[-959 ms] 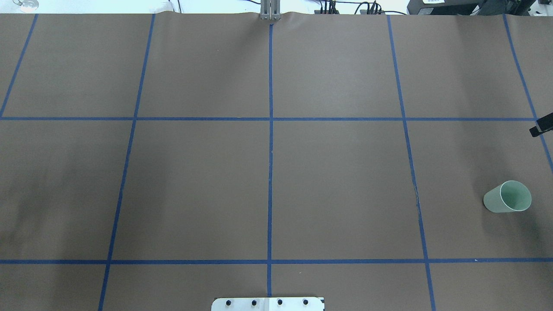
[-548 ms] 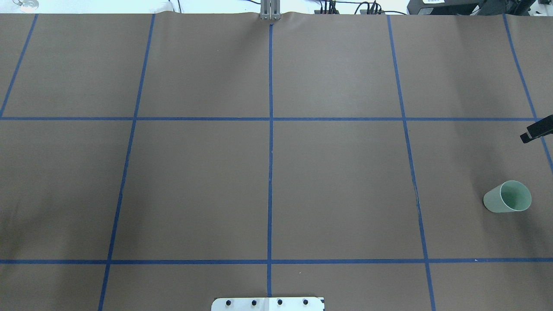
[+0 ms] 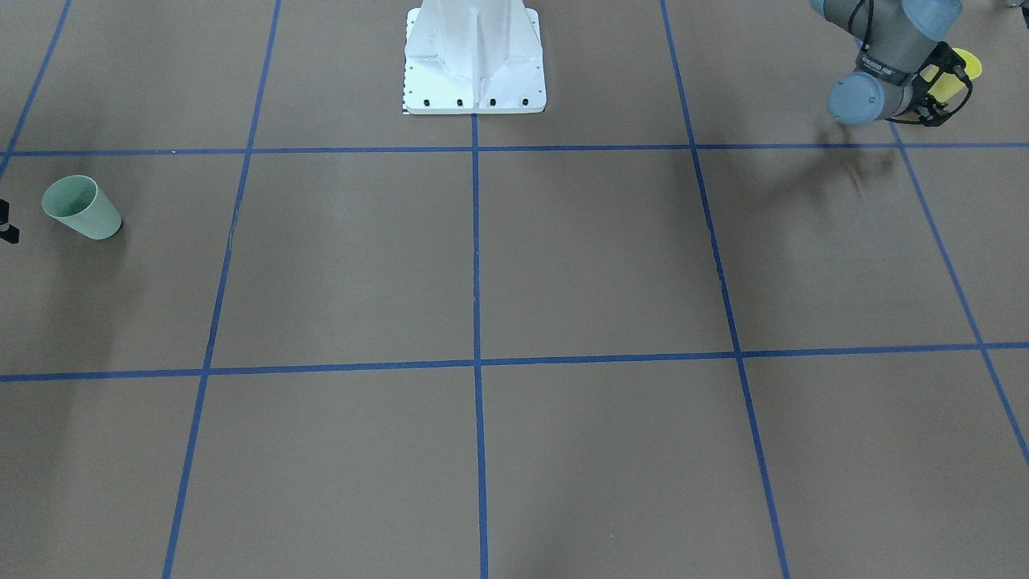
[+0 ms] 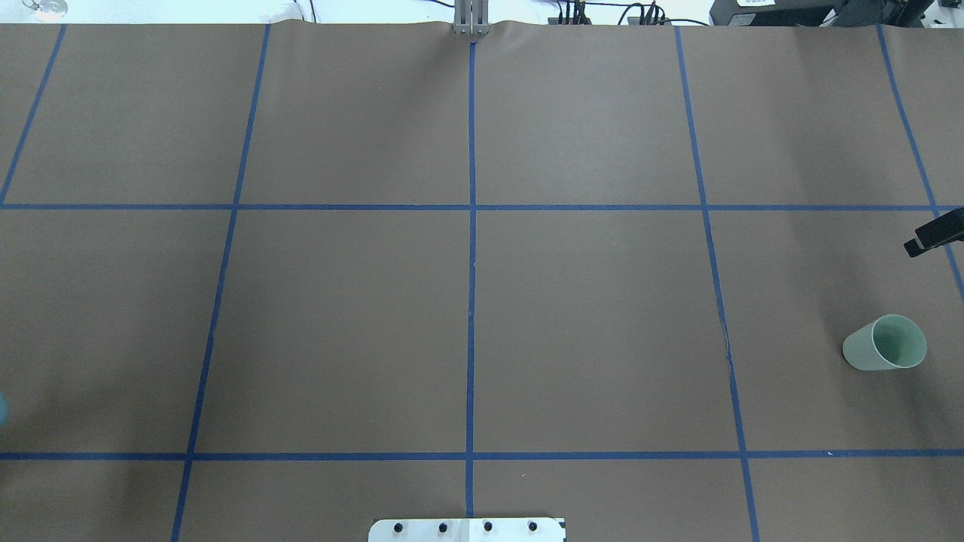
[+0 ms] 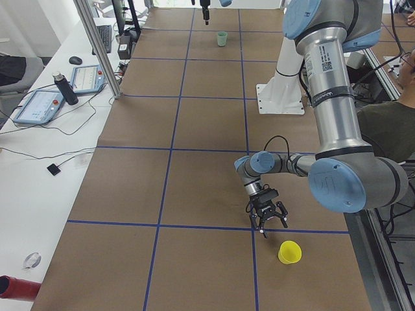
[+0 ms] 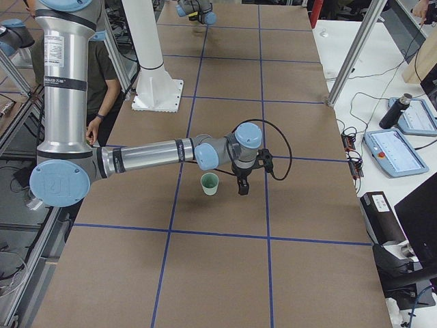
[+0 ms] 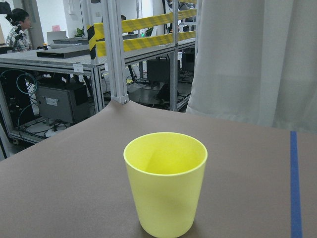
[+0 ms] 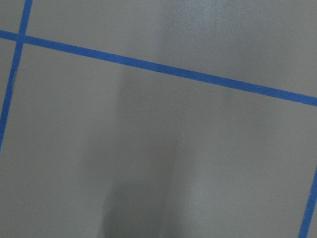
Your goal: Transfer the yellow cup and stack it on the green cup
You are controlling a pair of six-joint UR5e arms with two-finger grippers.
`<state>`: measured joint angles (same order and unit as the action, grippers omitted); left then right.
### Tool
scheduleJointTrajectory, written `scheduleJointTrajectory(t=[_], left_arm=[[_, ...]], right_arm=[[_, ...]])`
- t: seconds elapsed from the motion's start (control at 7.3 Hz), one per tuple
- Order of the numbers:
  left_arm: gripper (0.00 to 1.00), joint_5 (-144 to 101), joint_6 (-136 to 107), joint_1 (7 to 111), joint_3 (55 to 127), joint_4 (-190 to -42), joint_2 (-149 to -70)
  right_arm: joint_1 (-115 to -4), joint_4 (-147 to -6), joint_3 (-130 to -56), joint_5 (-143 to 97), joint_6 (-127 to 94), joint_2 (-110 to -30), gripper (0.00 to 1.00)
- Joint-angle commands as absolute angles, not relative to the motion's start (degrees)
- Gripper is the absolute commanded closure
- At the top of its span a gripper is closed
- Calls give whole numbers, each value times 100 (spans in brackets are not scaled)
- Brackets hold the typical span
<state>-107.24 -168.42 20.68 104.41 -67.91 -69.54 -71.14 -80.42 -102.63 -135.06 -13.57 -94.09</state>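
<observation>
Near left claw (image 5: 268,223), yellow cup (image 5: 289,252), blue tape (image 5: 194,226)

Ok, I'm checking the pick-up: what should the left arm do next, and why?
Probably ease the left gripper forward to the yellow cup: it stands upright, straight ahead in the wrist view, and the open gripper is short of it, holding nothing.
</observation>
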Motion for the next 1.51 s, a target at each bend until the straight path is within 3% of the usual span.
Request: scheduleJointTrajectory(t=[0.0,1.37], left_arm=[[0,-10714,-17049,1821,10205,-7205,-6716],[0,-10696,-17464,1354,9879,-8068,-6337]], right_arm=[[-7110,-8042,-10292,-13509,-1354,-9431,0],[-7119,-8042,-10538,-13491,-1362,-9510,0]])
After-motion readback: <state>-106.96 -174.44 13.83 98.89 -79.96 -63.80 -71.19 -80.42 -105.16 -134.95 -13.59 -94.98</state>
